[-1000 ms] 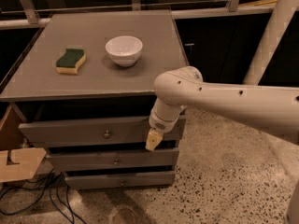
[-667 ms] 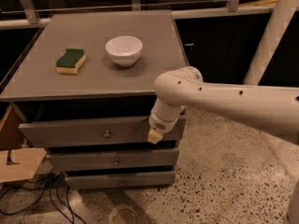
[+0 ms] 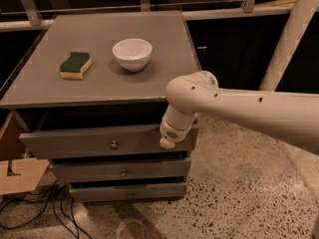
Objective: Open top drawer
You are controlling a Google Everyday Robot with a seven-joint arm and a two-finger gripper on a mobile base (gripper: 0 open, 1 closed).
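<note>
Three grey drawers stack under the cabinet top [image 3: 114, 83]. The top drawer [image 3: 75, 144], the tallest, stands slightly forward of the two slimmer drawers [image 3: 149, 169] below. Our gripper [image 3: 167, 142] sits against the right part of its front, right of the round knob [image 3: 114, 144]; we cannot tell whether it is apart or together. A green-and-yellow sponge [image 3: 76, 65] and a white bowl [image 3: 132, 54] rest on top. Cardboard [image 3: 20, 176] and cables [image 3: 55, 210] lie on the floor at left.

One camera looks down steeply from in front of the tabletop [image 3: 99, 83], facing its front edge at middling range. The far corners sit near the frame's top and the front-left corner at its left border. The gripper [image 3: 167, 142] hangs below the front-right corner, against the top drawer [image 3: 75, 144].
</note>
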